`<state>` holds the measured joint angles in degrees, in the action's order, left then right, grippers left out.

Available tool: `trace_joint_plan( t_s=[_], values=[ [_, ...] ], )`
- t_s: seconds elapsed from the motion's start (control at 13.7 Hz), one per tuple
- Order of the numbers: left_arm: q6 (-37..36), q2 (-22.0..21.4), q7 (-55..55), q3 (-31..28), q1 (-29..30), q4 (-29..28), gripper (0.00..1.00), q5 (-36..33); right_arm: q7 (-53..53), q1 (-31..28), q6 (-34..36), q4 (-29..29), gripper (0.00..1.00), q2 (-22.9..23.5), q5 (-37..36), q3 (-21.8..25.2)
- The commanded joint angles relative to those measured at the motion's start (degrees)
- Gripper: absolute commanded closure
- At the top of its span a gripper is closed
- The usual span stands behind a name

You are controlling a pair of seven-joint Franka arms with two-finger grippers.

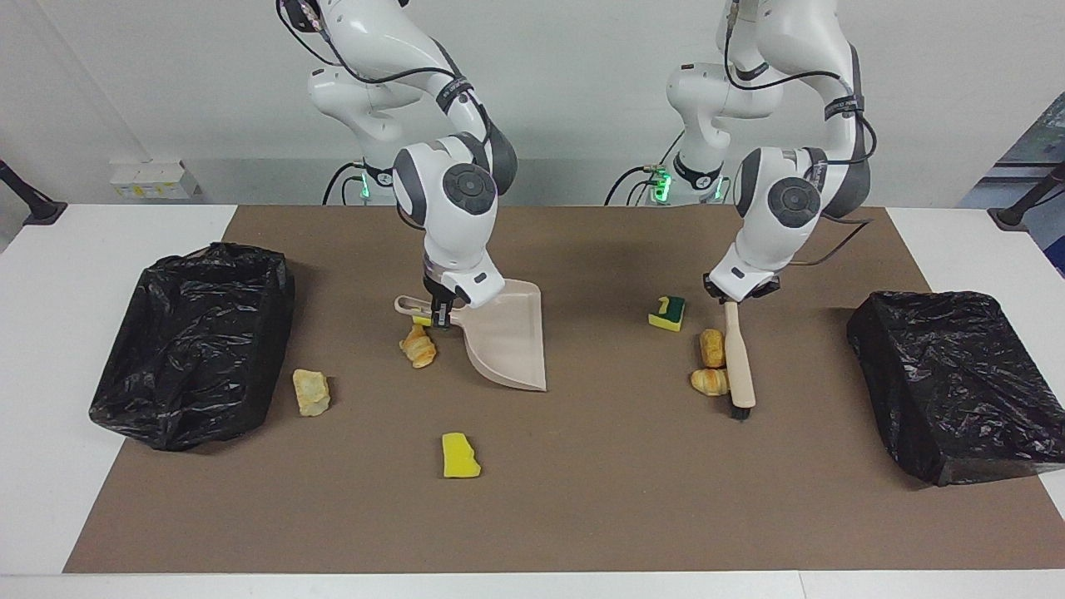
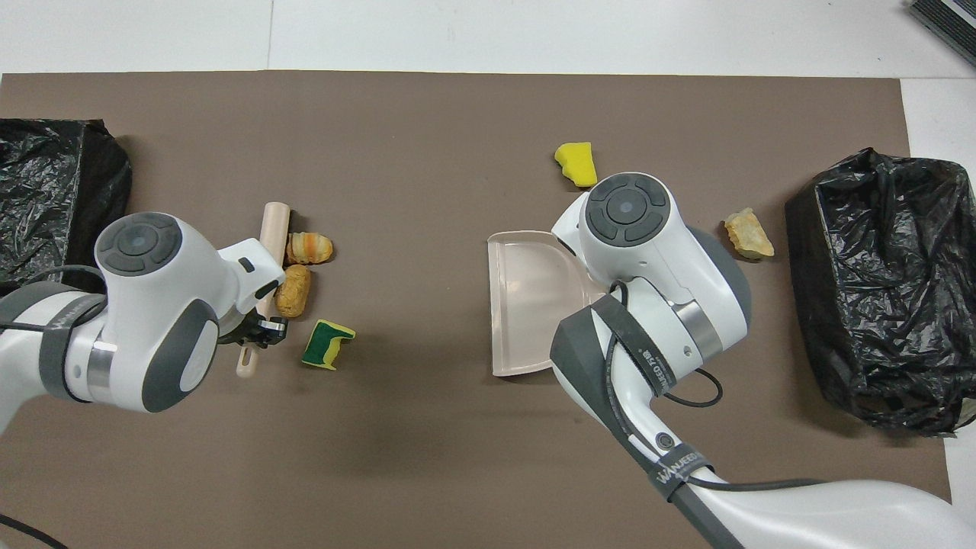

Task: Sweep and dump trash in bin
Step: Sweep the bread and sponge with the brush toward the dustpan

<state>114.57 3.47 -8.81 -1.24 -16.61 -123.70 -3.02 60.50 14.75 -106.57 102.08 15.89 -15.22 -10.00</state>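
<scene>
You're clamping the left hand [image 1: 732, 298] on the beige plastic brush [image 1: 740, 366], herding two golden-brown toy pastries [image 1: 710, 364]. You're clamping the right hand [image 1: 439, 314] on the beige plastic dustpan [image 1: 507, 343], mouth facing them to catch.

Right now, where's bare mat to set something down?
Free: the mat between the dustpan and the green sponge, and the strip nearest the robots. Crowded: around the brush with two pastries, and beside the dustpan's handle.

Overhead, the right arm [image 2: 656, 282] hides the dustpan [image 2: 534, 305] handle and a croissant [image 1: 418, 347]
</scene>
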Motion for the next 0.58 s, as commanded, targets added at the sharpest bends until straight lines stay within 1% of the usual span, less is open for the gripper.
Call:
trace_joint_plan(
  t_s=[0.0,0.15,0.22,0.29,0.36,0.51],
  values=[
    [-3.2,-1.5,-6.1,-0.8,-4.8,0.5,1.0,2.0,1.7,-0.4,-1.3,2.8,1.0,-2.0,-1.0,-0.3],
    [-8.5,-4.2,-10.9,-0.7,-5.6,2.1,1.0,2.5,1.7,-0.7,-1.4,2.9,1.0,-2.0,-1.0,-0.3],
    [-10.9,-5.9,-14.3,-0.7,-6.7,1.5,1.0,2.5,1.7,-0.7,-1.5,3.1,1.0,-2.0,-1.0,-0.3],
    [-13.2,-7.2,-20.0,-0.8,-8.7,1.2,1.0,2.6,1.7,-0.8,-1.7,3.1,1.0,-2.0,-0.9,-0.3],
    [-15.5,-8.1,-26.9,-0.8,-9.8,0.2,1.0,2.6,1.7,-0.7,-1.7,3.2,1.0,-2.0,-0.8,-0.3],
    [-14.7,-12.2,-33.5,-0.7,-11.6,-6.1,1.0,2.6,1.7,-0.8,-1.8,3.2,1.0,-2.0,-0.7,-0.3]
  ],
)
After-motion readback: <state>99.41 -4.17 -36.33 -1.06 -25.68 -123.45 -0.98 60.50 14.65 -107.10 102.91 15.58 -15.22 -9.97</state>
